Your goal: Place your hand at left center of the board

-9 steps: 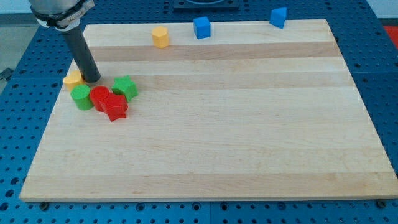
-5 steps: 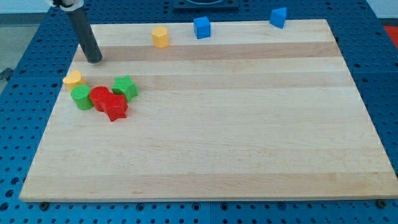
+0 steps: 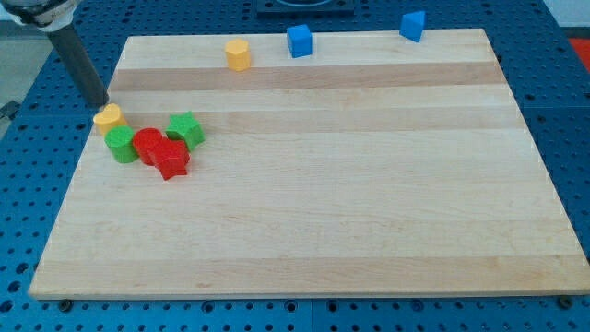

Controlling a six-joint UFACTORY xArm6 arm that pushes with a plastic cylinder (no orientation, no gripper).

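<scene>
my tip (image 3: 98, 100) is a bare rod with nothing to open or close. it stands just off the board (image 3: 369, 231) edge, at 11 o'clock from the yellow block (image 3: 109, 116), near it.

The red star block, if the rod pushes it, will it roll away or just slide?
The red star block would probably slide, not roll: it sits flat and has points, no round side. It looks small and light, so it should move easily on the smooth wooden board. It touches the red cylinder, so that would likely shift too.
</scene>
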